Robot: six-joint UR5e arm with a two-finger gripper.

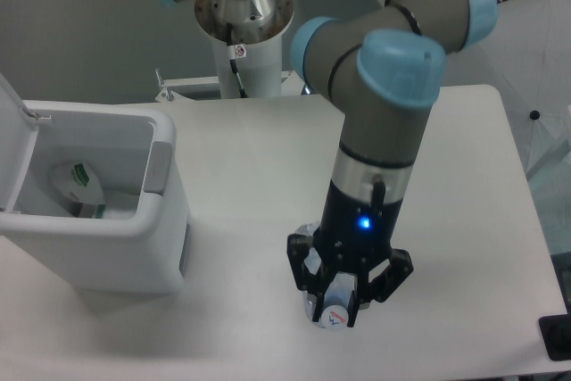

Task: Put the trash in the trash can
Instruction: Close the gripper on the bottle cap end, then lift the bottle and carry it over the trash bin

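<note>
Bottle (334,311) clamped in the hand (346,296), arm pointing down.

The one clearly readable word is "SUPE", printed in dark capitals along the upper edge of a white umbrella-like canopy (517,51) at the top right; the rest of the word runs out of view. A small round sticker with a red ring (239,50) sits on the white pedestal of the arm (245,64), but its symbol is too small to read. The white cap of the bottle (335,316) bears a small mark, possibly red and blue, which is not legible.
</note>
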